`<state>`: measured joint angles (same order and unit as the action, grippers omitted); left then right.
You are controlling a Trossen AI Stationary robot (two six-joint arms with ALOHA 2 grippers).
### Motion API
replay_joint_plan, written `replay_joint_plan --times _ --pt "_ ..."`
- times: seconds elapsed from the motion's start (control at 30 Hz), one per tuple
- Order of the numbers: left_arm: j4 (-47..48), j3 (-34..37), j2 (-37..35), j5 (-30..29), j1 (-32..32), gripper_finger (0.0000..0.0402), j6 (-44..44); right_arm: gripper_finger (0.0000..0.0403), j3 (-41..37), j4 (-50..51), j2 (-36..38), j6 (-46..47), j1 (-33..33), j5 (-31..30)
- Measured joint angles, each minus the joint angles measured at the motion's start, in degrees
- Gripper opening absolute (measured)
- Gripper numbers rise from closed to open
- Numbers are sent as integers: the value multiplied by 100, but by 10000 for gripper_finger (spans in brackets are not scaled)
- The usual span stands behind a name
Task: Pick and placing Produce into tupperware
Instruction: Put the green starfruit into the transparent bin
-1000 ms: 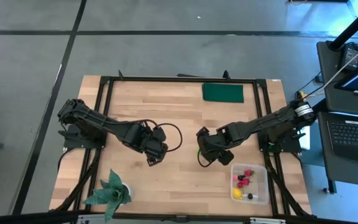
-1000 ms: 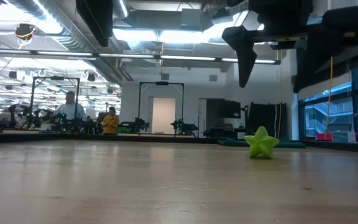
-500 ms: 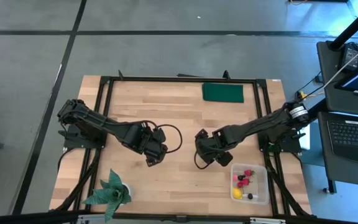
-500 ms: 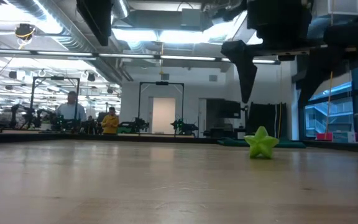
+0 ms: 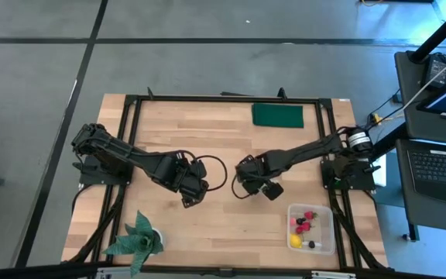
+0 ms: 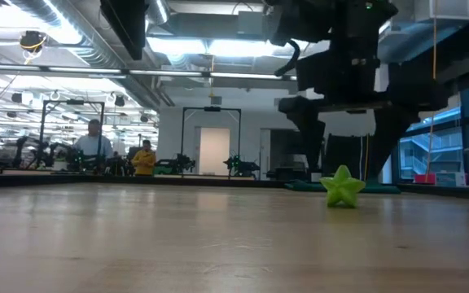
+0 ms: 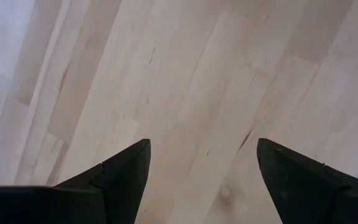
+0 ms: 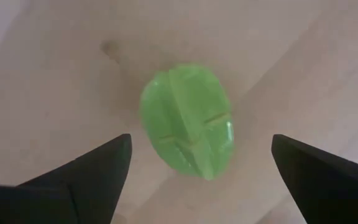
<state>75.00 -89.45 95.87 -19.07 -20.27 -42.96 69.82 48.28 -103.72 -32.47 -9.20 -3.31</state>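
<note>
The bright green ridged piece (image 8: 187,118) lies on the bare wood near the table's middle; the low view shows it as a small star shape (image 6: 343,187). My right gripper (image 8: 201,140) is open and hovers just above it, one finger on each side and neither touching; in the high view the right gripper (image 5: 247,184) hides the piece. The clear tupperware (image 5: 325,213) stands by the near right corner and holds red berries (image 5: 306,219), a yellow lemon (image 5: 295,241) and dark berries (image 5: 311,245). My left gripper (image 5: 191,195) waits open over bare wood left of the middle.
A leafy potted plant (image 5: 138,236) stands at the near left corner. A flat dark green rectangle (image 5: 278,115) lies at the far edge. Black frame rails (image 5: 207,98) border the table. Bare wood lies between the two grippers. People (image 6: 94,146) stand far off in the room.
My right gripper has come down, so its open fingers now stand on either side of the green ridged piece. The piece itself has stayed where it was.
</note>
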Motion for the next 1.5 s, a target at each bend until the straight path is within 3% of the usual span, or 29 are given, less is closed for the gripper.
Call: replay_joint_plan --times 0.6,1.13,1.3,1.5 --pt "-4 2 3 0 7 285 1 380 -13 -240 -566 -386 54 193" --pt "-2 2 3 0 11 285 4 224 -13 -224 -590 -385 54 190" --pt "-2 2 3 0 11 285 7 224 -10 -83 -589 -344 54 190" --pt "-2 2 3 -79 15 285 350 237 -10 408 -300 326 54 193"
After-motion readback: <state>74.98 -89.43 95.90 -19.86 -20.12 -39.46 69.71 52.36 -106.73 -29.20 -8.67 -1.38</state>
